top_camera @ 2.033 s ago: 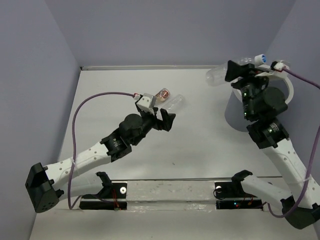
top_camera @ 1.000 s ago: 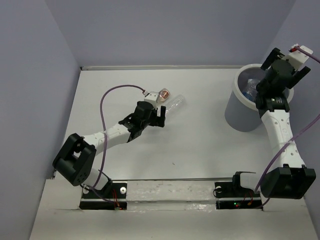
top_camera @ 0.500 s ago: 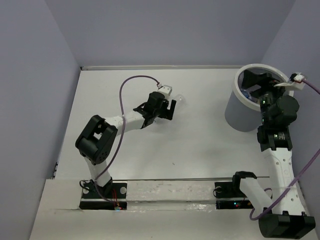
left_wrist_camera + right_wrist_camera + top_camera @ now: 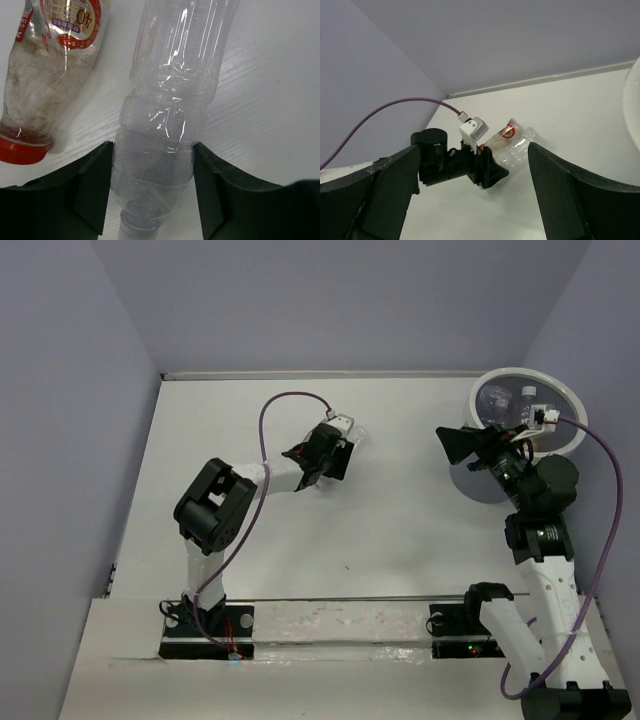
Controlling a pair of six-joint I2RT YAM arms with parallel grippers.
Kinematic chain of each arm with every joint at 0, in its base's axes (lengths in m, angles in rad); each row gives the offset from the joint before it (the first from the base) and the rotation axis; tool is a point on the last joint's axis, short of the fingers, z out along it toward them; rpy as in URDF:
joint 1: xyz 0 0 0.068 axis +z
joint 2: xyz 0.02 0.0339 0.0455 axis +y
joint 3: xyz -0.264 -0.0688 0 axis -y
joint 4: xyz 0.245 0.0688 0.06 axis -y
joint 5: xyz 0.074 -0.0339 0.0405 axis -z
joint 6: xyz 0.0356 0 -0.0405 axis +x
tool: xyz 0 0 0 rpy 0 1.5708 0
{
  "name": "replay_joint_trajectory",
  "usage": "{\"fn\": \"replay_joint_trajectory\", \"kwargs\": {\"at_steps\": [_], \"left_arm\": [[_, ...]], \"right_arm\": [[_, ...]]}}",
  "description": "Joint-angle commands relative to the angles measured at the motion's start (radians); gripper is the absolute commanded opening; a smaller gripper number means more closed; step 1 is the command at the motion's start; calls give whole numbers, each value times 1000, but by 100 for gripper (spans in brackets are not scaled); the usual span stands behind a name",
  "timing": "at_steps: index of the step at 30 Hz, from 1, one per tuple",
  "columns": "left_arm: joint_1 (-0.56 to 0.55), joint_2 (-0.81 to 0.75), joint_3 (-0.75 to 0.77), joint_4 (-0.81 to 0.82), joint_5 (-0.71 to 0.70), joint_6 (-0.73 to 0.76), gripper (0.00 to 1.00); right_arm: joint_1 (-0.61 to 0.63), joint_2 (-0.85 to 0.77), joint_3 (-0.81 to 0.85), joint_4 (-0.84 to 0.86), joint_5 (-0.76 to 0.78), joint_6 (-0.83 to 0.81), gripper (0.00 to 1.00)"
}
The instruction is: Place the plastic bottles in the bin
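**Left end effector astride a clear bottle, bin away to the far right**

The left end effector (image 4: 152,155) is on the table (image 4: 400,520) with its two fingers set wide, one on each side of a plain clear plastic bottle (image 4: 170,100). The fingers lie against the bottle's shoulder, but whether they press on it cannot be told; the bottle shows no crushing. Its long axis runs straight out from the end effector, with the neck nearest the wrist and the base away. The fingers therefore cross the bottle near its shoulder.

Just beside it, on the left in the wrist view and roughly parallel, lies a small clear bottle with a red cap (image 4: 45,75), its cap also at the wrist end. Its red-ringed label shows a readable "40"; the other print is too blurred to make out. The clear bottle carries no label.

The round grey-walled bin with a thick white rim (image 4: 500,373) stands in the far right corner, well apart from this pair. Clear shapes inside it look like bottles. The right end effector (image 4: 450,447) is spread wide with nothing in it, just left of the bin and facing the left arm. The left arm is far nearer the two remaining bottles, so carrying them rightward looks like its job.
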Motion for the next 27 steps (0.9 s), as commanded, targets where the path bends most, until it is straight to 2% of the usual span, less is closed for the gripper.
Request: {"fn": "replay_joint_trajectory", "kwargs": {"at_steps": [1,2,3,4,7,11,15,20,27], "left_arm": [[-35,-55,-36,33,52,-24,54],[-35,-84,-44,39,80,-35,45],[-36,-107,-62,52,101,-53,44],[-38,-137,-115,78,173,-87,43],[-55,-293,-207,205,262,-145,43],[-91,-419,-275,296,345,-193,43],[-136,-477,-298,348,413,-225,43],[-171,-513,-318,382,494,-247,43],[-185,-543,-340,390,568,-260,43]], "right_arm": [[43,-5,-39,48,-109,56,93],[44,-4,-45,32,-114,58,93],[57,1,-65,26,-115,65,94],[73,1,-79,28,-114,73,94],[105,10,-133,58,-118,108,95],[171,57,-167,71,-75,110,96],[230,146,-171,83,-23,101,98],[231,180,-164,107,29,95,100],[231,248,-125,190,1,113,97]]}}
